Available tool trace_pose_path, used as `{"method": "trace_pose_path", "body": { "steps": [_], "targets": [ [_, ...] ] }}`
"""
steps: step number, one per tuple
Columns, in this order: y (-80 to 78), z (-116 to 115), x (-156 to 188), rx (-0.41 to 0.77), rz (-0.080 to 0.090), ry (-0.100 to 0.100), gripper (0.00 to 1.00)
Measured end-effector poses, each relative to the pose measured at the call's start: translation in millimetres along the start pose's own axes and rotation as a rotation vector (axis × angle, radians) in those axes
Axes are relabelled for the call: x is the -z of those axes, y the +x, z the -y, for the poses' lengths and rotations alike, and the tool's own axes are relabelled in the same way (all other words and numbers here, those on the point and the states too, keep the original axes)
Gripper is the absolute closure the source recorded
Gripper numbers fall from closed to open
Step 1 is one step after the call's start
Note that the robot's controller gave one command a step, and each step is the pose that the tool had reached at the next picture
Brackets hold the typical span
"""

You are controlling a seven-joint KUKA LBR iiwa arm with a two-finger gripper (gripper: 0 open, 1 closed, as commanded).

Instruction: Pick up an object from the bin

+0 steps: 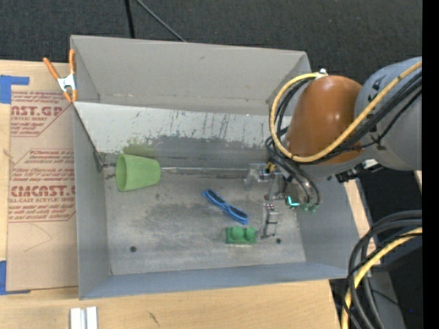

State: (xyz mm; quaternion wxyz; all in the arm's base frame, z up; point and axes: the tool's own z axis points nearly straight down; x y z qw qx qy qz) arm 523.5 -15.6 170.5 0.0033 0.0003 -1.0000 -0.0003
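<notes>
1. Now the gripper point(272, 226) sits low in the grey metal bin point(199, 74), just to the right of a small green block point(241, 235). The two are close beside each other, though whether they touch cannot be told from this angle.
2. That green block lies flat on the bin floor, a squat, lumpy piece. It is the thing nearest the gripper, and it lies beside the gripper rather than inside it.
3. How far the gripper is open cannot be told. Its tip shows as a thin, dark metal stem pointing down at the floor, and seen from above its gap is not clear.
4. Up and slightly left of the green block, near it but apart, lies a blue clip point(225, 206) — a slim looped strip set on a slant, with its lower end toward the block.
5. Far to the left of the green block and higher up, well apart from it, a light green cup point(137, 172) lies on its side near the foot of the back wall.
6. Right of the green block and above it, the arm point(398, 115) reaches in over the bin's right wall. Its wrist sits under a rounded orange cover point(322, 118), with yellow-and-black cables point(276, 115) looped around it.
7. Just up and right of the green block, on the body above the gripper's tip, a small teal light point(293, 201) glows.
8. Around the green block the floor is scuffed grey metal — the block, the clip and the cup lie singly, not heaped.
</notes>
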Motion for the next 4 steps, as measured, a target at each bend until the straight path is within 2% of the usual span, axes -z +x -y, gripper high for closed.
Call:
{"method": "trace_pose_path", "body": {
  "steps": [1,2,3,4],
  "targets": [
    [-36.3,27.7,-30.8,0.37,0.008,0.002,0.0],
    [18.2,3.3,-98.1,0.479,-0.001,-0.003,0.0],
    [15.0,4.4,-94.4,0.477,0.007,0.0,1.0],
    [6.3,-24.6,41.5,0.501,0.016,0.004,1.0]
  ]
}}
